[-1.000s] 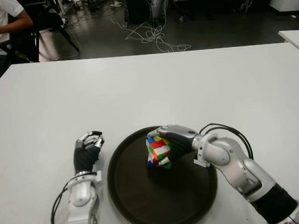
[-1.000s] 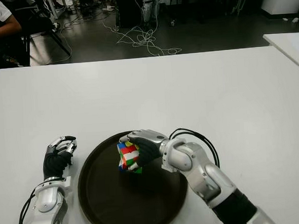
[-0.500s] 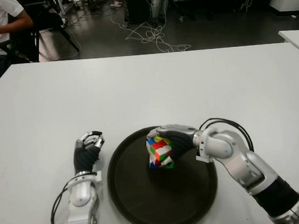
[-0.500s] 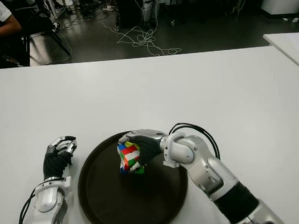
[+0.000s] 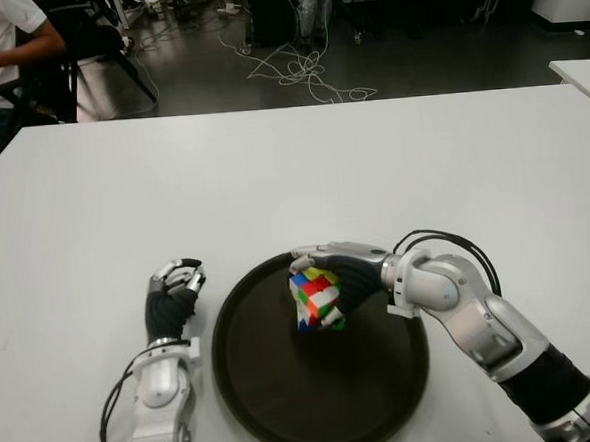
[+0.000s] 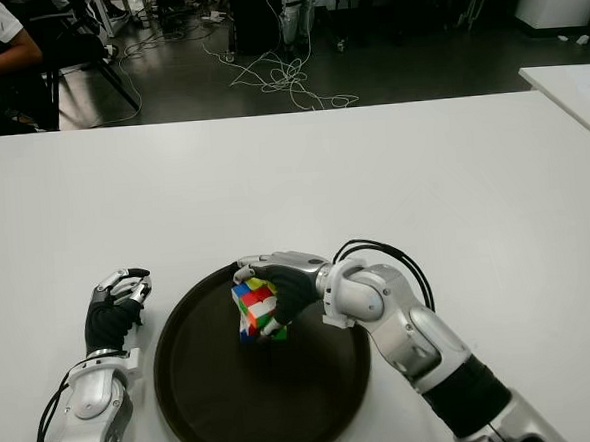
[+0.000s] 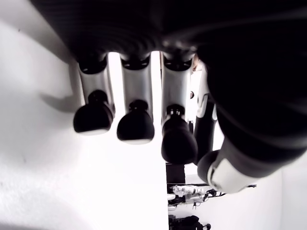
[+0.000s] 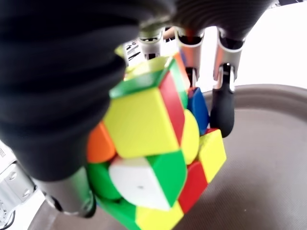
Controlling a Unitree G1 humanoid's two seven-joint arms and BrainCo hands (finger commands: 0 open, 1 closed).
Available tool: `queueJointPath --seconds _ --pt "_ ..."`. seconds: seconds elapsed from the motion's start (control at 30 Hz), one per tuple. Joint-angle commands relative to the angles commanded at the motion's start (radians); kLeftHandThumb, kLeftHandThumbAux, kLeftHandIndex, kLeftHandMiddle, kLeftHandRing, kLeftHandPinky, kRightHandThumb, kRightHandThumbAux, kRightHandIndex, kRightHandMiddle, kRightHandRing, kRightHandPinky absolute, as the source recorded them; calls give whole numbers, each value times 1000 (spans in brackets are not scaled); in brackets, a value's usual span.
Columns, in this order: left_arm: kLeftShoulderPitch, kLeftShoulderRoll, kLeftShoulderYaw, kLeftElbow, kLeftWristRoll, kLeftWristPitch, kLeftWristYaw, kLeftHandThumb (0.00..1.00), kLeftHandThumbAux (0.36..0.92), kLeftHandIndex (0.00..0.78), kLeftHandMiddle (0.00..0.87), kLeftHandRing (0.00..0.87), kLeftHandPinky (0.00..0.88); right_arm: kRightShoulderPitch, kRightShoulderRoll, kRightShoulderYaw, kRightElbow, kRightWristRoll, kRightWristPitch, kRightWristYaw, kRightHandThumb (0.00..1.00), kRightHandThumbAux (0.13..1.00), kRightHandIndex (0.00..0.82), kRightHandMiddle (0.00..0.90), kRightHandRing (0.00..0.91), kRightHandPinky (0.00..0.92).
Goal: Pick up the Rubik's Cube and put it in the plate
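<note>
Risk: Rubik's Cube (image 5: 317, 298) sits tilted on a corner, so letting go could make it tumble or roll toward the plate (image 5: 276, 402) rim; right hand (image 5: 340, 275) is clamped around the cube over the plate's far half; cube is multicoloured, layers twisted out of line; left hand (image 5: 171, 292) idle beside the plate's left on the counter (image 5: 292, 171), fingers curled, holding nothing.

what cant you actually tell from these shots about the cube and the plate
- Whether the Rubik's Cube touches the plate: its underside is hidden in both eye views and cut off in the right wrist view.
- The cube's far faces: covered by the right hand.
- The left hand beside the plate: its wrist view shows only fingers.
</note>
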Motion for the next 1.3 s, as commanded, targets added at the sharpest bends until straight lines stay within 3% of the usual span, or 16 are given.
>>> queueJointPath --seconds 0.37,0.63,0.87,1.3 --pt "-2 -3 1 2 2 -6 3 710 704 444 809 822 810 7 8 -13 -5 14 18 -2 0 843 107 133 116 83" --pt "-1 -5 1 -1 6 -6 7 710 704 444 813 823 819 14 20 -8 -55 1 131 20 0 842 15 38 31 27" --pt "-2 -6 2 1 8 -9 12 710 704 444 819 833 830 22 22 -2 -64 5 156 11 0 743 0 2 2 1" --pt "-6 -5 4 7 8 -15 10 710 705 444 819 830 819 28 27 -3 -61 5 148 -19 0 675 0 0 0 0"
